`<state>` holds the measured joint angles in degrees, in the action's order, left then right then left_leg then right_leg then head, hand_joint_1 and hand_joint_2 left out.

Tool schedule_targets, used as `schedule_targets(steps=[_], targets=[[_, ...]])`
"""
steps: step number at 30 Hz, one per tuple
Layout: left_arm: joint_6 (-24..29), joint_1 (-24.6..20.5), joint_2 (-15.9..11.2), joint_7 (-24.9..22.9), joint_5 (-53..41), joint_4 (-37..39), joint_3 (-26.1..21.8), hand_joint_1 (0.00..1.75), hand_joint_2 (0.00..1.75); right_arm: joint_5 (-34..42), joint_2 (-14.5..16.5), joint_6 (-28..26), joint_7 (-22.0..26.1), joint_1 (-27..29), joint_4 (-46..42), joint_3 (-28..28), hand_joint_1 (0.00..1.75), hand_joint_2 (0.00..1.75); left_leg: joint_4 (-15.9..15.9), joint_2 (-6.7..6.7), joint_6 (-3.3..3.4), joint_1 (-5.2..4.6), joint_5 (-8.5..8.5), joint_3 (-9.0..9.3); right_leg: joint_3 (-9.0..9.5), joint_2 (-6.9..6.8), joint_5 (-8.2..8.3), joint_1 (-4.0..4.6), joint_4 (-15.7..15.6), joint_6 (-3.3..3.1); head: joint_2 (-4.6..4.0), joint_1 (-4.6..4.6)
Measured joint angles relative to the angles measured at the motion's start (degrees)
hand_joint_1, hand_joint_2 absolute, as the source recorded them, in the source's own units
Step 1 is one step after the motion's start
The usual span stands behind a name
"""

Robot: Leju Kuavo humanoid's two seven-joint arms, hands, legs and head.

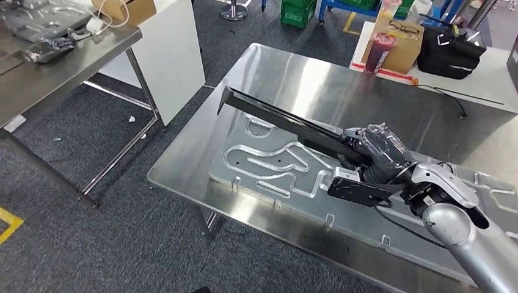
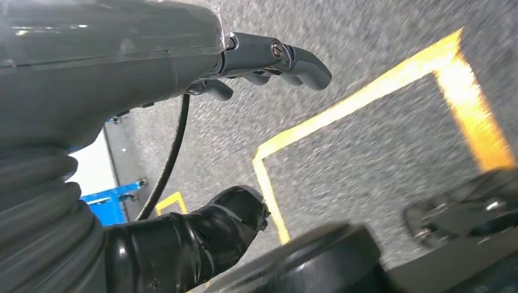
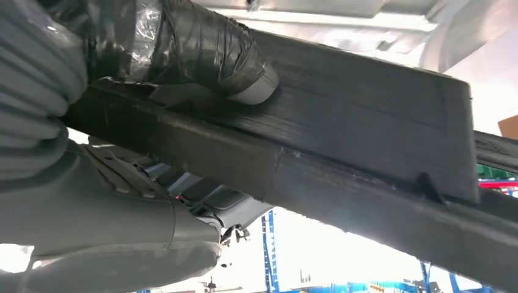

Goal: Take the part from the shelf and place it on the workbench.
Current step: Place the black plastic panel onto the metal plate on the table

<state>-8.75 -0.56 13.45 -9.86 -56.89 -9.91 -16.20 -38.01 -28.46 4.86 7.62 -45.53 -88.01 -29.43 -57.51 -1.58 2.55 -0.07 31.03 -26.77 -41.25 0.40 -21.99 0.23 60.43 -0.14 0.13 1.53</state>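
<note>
The right hand (image 1: 380, 151) grips one end of the part (image 1: 287, 122), a long black bar that reaches out from the fingers over the steel bench (image 1: 317, 79) toward its far left corner, ending in a short downturned tip. The bar slants across the bench top above a pressed metal panel (image 1: 269, 168) that lies flat on the bench; whether the bar touches the panel or the bench surface cannot be told. In the right wrist view the taped thumb (image 3: 207, 52) presses against the broad face of the bar (its surface looks smooth), with the hand clamped around it.

The left hand (image 2: 183, 152) hangs over grey carpet marked with a yellow line (image 2: 366, 91), its fingers apart and holding nothing.

Beyond the bench, a cardboard box (image 1: 400, 43) and a black bag (image 1: 452, 49) sit on a white table, and a second steel table (image 1: 55, 67) stands at the left.
</note>
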Motion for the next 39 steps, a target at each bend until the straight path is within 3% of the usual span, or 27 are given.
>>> schedule_targets(steps=[1,3,4,6,8,10,11,12,13,15,16,17,20,24,27,29,34,39], targets=[[0.09,-0.04,0.02,-0.04,-0.02,0.03,-0.04,0.0,1.75,-0.32,-0.38,-0.14,-0.21,0.24,0.24,0.15,1.75,1.75,-0.09,-0.07,-0.33,-0.01,0.69,0.65,0.15,0.02,2.4,0.29,-1.13,-0.45,0.0,-0.04],[0.45,-0.38,0.02,0.01,-0.08,0.03,-0.1,0.0,1.75,-1.14,-1.2,-0.7,-0.59,0.6,0.61,0.9,1.75,1.75,-1.14,-0.01,-1.02,-0.03,0.72,0.93,1.06,0.02,1.95,0.46,-1.43,-1.07,0.01,-0.12],[0.64,-0.52,0.01,0.13,-0.1,0.02,-0.13,0.0,1.75,-1.5,-1.62,-1.07,-0.74,0.81,0.88,1.56,1.75,1.75,-2.79,0.18,-1.32,0.03,0.06,0.22,1.75,-0.02,1.55,0.34,-1.85,-1.36,0.01,-0.15],[0.87,-0.75,-0.01,0.42,-0.07,0.01,-0.28,0.0,1.75,-2.2,-2.23,-1.91,-0.86,1.76,1.99,3.15,1.75,1.75,-8.19,0.67,-1.96,0.14,-0.44,-3.13,3.31,-0.02,0.77,0.05,-2.77,-1.84,0.01,-0.06],[0.91,-0.86,-0.01,0.61,0.04,0.01,-0.62,0.0,1.75,-3.89,-2.57,-3.13,-0.21,4.22,4.59,4.75,1.75,1.75,-13.67,0.96,-2.42,0.32,2.01,-7.52,4.89,-0.13,-0.37,-0.07,-3.09,-2.07,0.01,-0.02],[0.91,-0.81,-0.02,0.73,0.14,0.01,-1.06,0.0,1.75,-6.26,-2.65,-4.5,0.81,7.42,7.63,6.0,1.75,1.75,-15.84,1.07,-2.66,0.43,4.79,-10.92,6.52,-0.28,-1.78,-0.19,-3.05,-1.95,0.01,-0.04],[0.92,-0.74,-0.05,0.75,0.17,0.01,-1.25,0.0,1.75,-7.11,-2.69,-4.85,1.08,8.76,8.72,6.4,1.75,1.75,-14.79,1.12,-2.72,0.47,4.46,-11.75,7.35,-0.28,-2.53,-0.28,-2.96,-1.8,0.01,-0.05],[0.92,-0.67,-0.09,0.8,0.17,0.01,-1.4,0.0,1.75,-7.67,-2.73,-5.06,1.17,9.74,9.5,6.74,1.75,1.75,-12.32,1.14,-2.71,0.5,2.53,-11.92,8.14,-0.22,-3.25,-0.41,-2.85,-1.61,0.01,-0.04],[0.92,-0.64,-0.14,0.85,0.17,0.01,-1.51,0.0,1.75,-7.95,-2.77,-5.1,1.18,10.5,10.05,7.09,1.75,1.75,-8.93,1.15,-2.65,0.54,-0.76,-11.67,8.8,-0.13,-3.94,-0.51,-2.75,-1.38,0.0,-0.01],[0.77,-0.64,-0.18,0.99,0.19,0.02,-1.74,0.0,1.75,-8.23,-2.81,-5.2,1.1,11.73,10.98,7.85,0.87,0.87,-3.25,1.15,-2.09,0.49,-6.39,-11.2,9.63,0.12,-5.11,-0.5,-2.33,-0.75,0.0,0.06],[0.63,-0.68,-0.15,1.05,0.23,0.03,-1.86,0.0,1.75,-8.27,-2.86,-5.21,1.04,12.27,11.4,8.22,0.44,0.44,-2.0,1.12,-1.69,0.45,-7.88,-11.15,9.7,0.21,-5.51,-0.38,-2.19,-0.41,0.0,0.1],[0.46,-0.69,-0.12,1.08,0.27,0.03,-2.01,0.0,1.75,-8.3,-2.95,-5.24,1.01,12.83,11.78,8.57,0.0,0.0,-1.57,1.07,-1.38,0.47,-8.25,-11.16,9.76,0.3,-5.89,-0.3,-2.02,-0.2,0.01,0.15],[-0.24,-0.73,-0.02,1.07,0.33,0.03,-2.51,0.0,1.75,-8.34,-3.21,-5.16,1.18,14.46,12.89,9.78,0.0,0.0,-1.25,0.79,-1.28,0.59,-8.69,-10.96,9.84,0.32,-5.94,-0.21,-2.23,-0.65,0.01,0.18],[0.04,-0.92,0.07,1.05,0.32,0.03,-2.95,0.0,0.0,-8.81,-3.25,-5.04,1.5,15.41,14.43,11.31,0.0,0.0,-1.23,0.41,-1.08,0.53,-8.44,-10.95,10.23,0.1,-5.89,-0.19,-2.85,-0.96,0.01,0.13],[0.74,-0.95,0.08,1.02,0.4,0.03,-3.31,0.0,0.0,-9.1,-3.13,-5.01,1.54,16.07,14.83,11.95,0.0,0.0,-1.23,0.36,-0.83,0.38,-8.29,-10.95,10.47,-0.06,-6.14,-0.22,-3.28,-1.34,0.01,0.14],[0.78,-0.97,0.08,0.99,0.44,0.03,-3.56,0.0,0.0,-9.3,-2.95,-5.01,1.54,16.4,15.0,12.07,0.0,0.0,-1.23,0.37,-0.7,0.29,-8.28,-10.93,10.45,-0.08,-6.15,-0.26,-3.32,-1.26,0.01,0.14],[0.78,-1.0,0.08,0.92,0.52,0.03,-4.2,0.0,0.0,-9.96,-2.31,-5.04,1.51,16.95,15.24,12.12,0.0,0.0,-1.25,0.4,-0.44,0.19,-8.43,-10.92,10.4,-0.1,-5.99,-0.42,-3.36,0.27,0.0,0.15],[1.09,-0.99,0.08,0.12,0.09,0.03,-4.3,0.0,0.0,-10.07,-1.68,-5.18,1.54,17.42,15.17,12.3,0.0,0.0,-1.31,0.41,-0.35,0.15,-8.58,-10.87,10.4,-0.1,-5.84,-0.43,-3.29,0.69,0.0,0.17]])
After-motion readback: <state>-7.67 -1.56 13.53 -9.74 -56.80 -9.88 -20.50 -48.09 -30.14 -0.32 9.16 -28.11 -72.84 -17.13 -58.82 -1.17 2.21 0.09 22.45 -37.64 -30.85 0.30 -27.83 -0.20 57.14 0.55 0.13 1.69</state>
